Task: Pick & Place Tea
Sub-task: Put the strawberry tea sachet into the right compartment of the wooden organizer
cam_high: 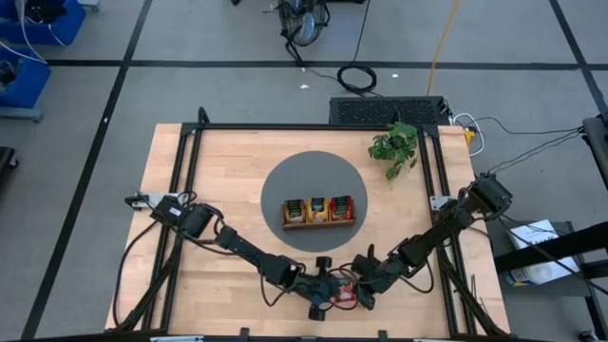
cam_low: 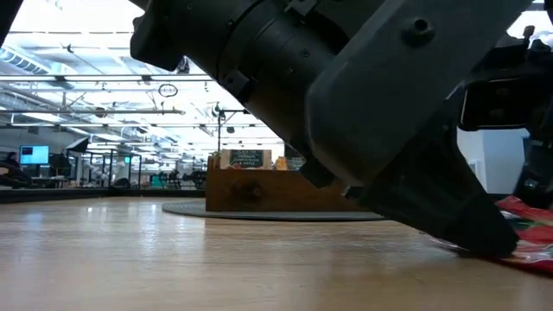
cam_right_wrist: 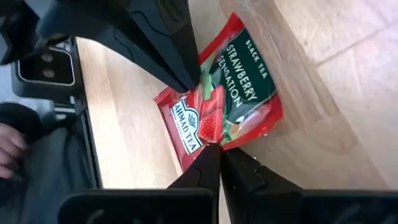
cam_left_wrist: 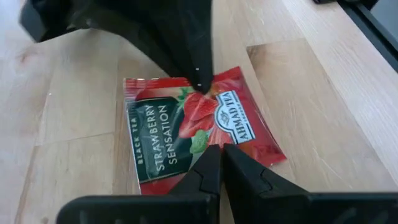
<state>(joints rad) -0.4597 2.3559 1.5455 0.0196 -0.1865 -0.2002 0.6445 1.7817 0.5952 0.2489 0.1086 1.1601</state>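
A red tea sachet [cam_left_wrist: 186, 130], with a dark green panel, a strawberry picture and a white label, lies near the table's front edge [cam_high: 348, 298]. Both grippers meet over it. My left gripper [cam_left_wrist: 222, 152] comes from the table's left [cam_high: 332, 297] and is shut at one edge. My right gripper [cam_right_wrist: 221, 152] comes from the right [cam_high: 360, 292] and is shut at the opposite edge. The wooden tray [cam_high: 318, 211] with more sachets standing in it rests on a grey round mat [cam_high: 275, 185] at mid-table. My left gripper pinches the sachet's edge beside the white label [cam_left_wrist: 231, 138] between its two fingers, slanting down from the table's left. The sachet lies low and nearly flat on the wood. My right gripper pinches the opposite edge at the red end [cam_right_wrist: 208, 138], slanting down from the table's right. The sachet's green end [cam_right_wrist: 255, 93] reaches away from the fingers, slightly curled.
A small potted plant [cam_high: 395, 147] stands at the back right of the table. Black frame rails [cam_high: 186, 171] run along both sides. In the low view an arm's dark body [cam_low: 346, 95] fills the foreground, with the tray [cam_low: 259, 186] behind it.
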